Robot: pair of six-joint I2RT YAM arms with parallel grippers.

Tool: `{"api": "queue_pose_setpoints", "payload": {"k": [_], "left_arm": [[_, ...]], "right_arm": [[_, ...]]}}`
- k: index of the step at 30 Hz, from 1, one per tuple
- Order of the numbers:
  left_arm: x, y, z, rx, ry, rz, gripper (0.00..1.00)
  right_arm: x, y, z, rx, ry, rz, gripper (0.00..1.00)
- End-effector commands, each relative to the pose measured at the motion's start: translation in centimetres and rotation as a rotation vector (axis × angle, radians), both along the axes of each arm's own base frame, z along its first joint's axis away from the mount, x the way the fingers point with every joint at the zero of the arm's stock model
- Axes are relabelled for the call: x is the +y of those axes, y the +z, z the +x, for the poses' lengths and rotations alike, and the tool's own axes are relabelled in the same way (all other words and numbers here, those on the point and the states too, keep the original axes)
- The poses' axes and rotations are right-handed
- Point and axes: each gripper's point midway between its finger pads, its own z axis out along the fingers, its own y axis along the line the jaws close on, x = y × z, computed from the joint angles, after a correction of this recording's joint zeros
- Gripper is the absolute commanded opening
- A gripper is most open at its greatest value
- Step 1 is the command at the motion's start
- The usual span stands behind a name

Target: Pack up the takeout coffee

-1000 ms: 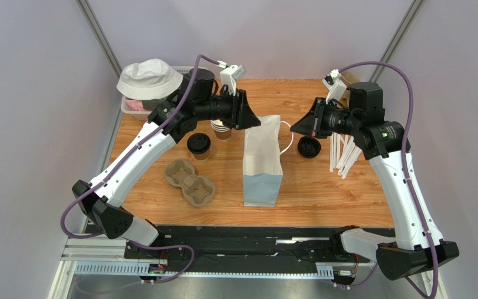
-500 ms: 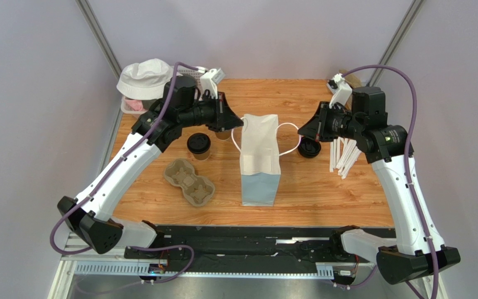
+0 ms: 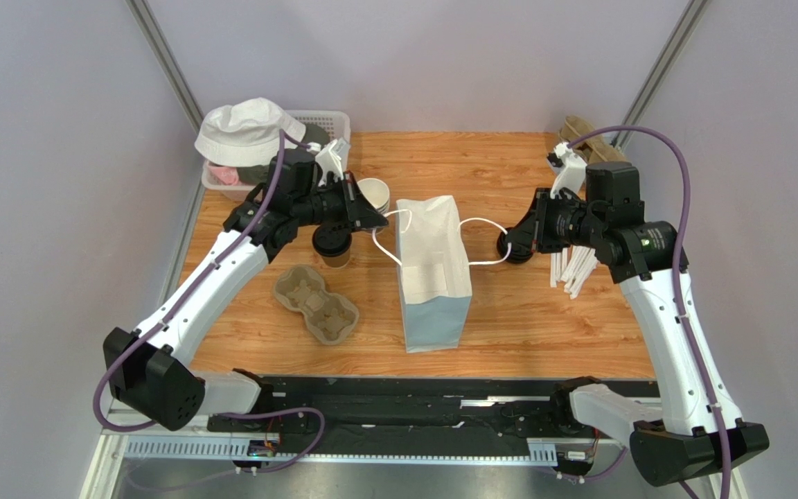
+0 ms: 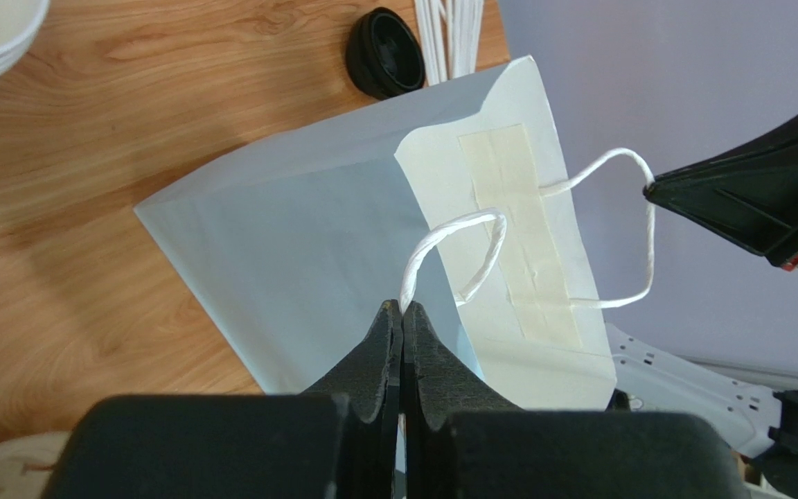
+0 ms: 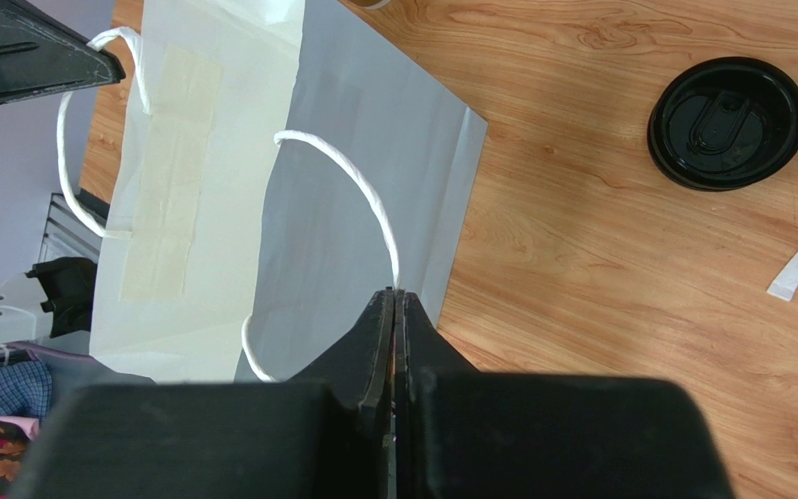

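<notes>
The takeout coffee [image 3: 331, 245], a brown and white cup with a black lid, stands on the table left of the bag, partly under my left arm. The white paper bag [image 3: 432, 272] stands mid-table, and it also shows in the left wrist view [image 4: 310, 244] and the right wrist view [image 5: 268, 198]. My left gripper [image 3: 380, 220] [image 4: 402, 309] is shut on the bag's left string handle [image 4: 453, 234]. My right gripper [image 3: 505, 245] [image 5: 395, 296] is shut on the right string handle [image 5: 349, 179]. The two handles are drawn apart.
A stack of lidless cups [image 3: 374, 193] stands behind the left gripper. A loose black lid [image 5: 727, 123] and white stirrers [image 3: 574, 266] lie right of the bag. A cardboard cup carrier [image 3: 317, 304] lies front left. A white hat [image 3: 249, 129] covers a basket at the back left.
Both grippers have drawn outward, left one leftward and right one rightward, pulling the handles away from the bag. The left arm's move uncovered the cup stack.
</notes>
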Motion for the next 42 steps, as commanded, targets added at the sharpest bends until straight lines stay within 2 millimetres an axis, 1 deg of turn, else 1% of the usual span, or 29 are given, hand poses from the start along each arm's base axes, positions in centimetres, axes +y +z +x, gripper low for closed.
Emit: {"api": "queue_pose_setpoints", "payload": {"k": [1,3,4,6,7,12,14,15,16,17,18,19,22,25,28,30,33,34,36,37,38,42], "left_arm": [[-0.8,4.0,-1.6,-0.088,-0.072,-0.123,0.0],[-0.6,4.0,-2.0,-0.099,-0.077,-0.122,0.0],[-0.4,3.4,-2.2,-0.093,-0.074,-0.11,0.0],[-0.1,3.2,-2.9,-0.094,-0.078,-0.113,0.0],[0.0,2.4,-3.2,-0.079,-0.088,-0.11,0.0],[-0.2,5.0,-5.1,-0.204,-0.181,-0.171,0.0],[0.3,4.9,-5.8,-0.235,-0.195,-0.148,0.0],[0.7,3.7,-6.2,-0.198,-0.187,-0.116,0.0],[1.2,3.1,-6.2,-0.192,-0.16,-0.088,0.0],[1.6,1.9,-6.4,-0.155,-0.146,-0.059,0.0],[1.8,0.7,-6.4,-0.127,-0.134,-0.034,0.0],[2.1,-0.4,-5.8,-0.102,-0.099,-0.004,0.0],[2.7,-3.6,-5.2,-0.007,-0.05,0.06,0.0],[2.1,-5.4,-4.9,0.064,-0.053,0.058,0.0],[1.5,-6.2,-4.2,0.087,-0.066,0.047,0.0],[1.0,-6.2,-3.7,0.066,-0.077,0.025,0.0],[0.5,-6.3,-2.8,0.043,-0.076,0.008,0.0],[0.3,-6.6,-2.5,0.045,-0.085,0.012,0.0],[-0.2,-6.2,-2.0,0.037,-0.097,0.005,0.0],[-0.4,-6.5,-2.0,0.048,-0.102,0.0,0.0],[-0.6,-6.2,-1.9,0.037,-0.107,-0.01,0.0],[-1.4,-5.7,-2.0,0.022,-0.125,-0.04,0.0]], "right_arm": [[-0.6,0.0,-0.2,-0.03,-0.008,-0.029,0.0],[-0.6,-0.2,-0.1,-0.027,-0.006,-0.031,0.0],[-0.6,-0.3,-0.1,-0.024,-0.007,-0.032,0.0],[-0.6,-0.5,0.0,-0.019,-0.006,-0.034,0.0],[-0.6,-0.5,0.0,-0.019,-0.007,-0.035,0.0],[-0.7,-0.5,0.0,-0.017,-0.007,-0.038,0.0],[-0.7,-0.4,-0.1,-0.018,-0.007,-0.04,0.0],[-0.7,-0.4,-0.1,-0.018,-0.004,-0.041,0.0],[-0.7,-0.4,-0.1,-0.019,-0.003,-0.042,0.0],[-0.7,-0.5,-0.1,-0.017,-0.002,-0.044,0.0],[-0.7,-0.6,-0.1,-0.012,-0.001,-0.047,0.0],[-0.7,-0.6,-0.2,-0.013,0.001,-0.047,0.0],[-0.8,-0.8,-0.2,-0.009,0.004,-0.055,0.0],[-0.8,-1.0,-0.4,-0.005,0.012,-0.059,0.0],[-1.0,-1.4,-0.5,0.001,0.013,-0.071,0.0],[-1.1,-1.6,-0.8,0.0,0.019,-0.081,0.0],[-1.2,-2.2,-1.3,0.007,0.029,-0.09,0.0],[-1.2,-2.7,-1.4,0.021,0.031,-0.091,0.0],[-1.2,-3.2,-1.5,0.028,0.039,-0.094,0.0],[-1.2,-3.5,-1.5,0.034,0.04,-0.094,0.0],[-1.1,-4.2,-1.4,0.043,0.042,-0.095,0.0],[-0.5,-5.3,-1.0,0.079,0.038,-0.06,0.0]]}}
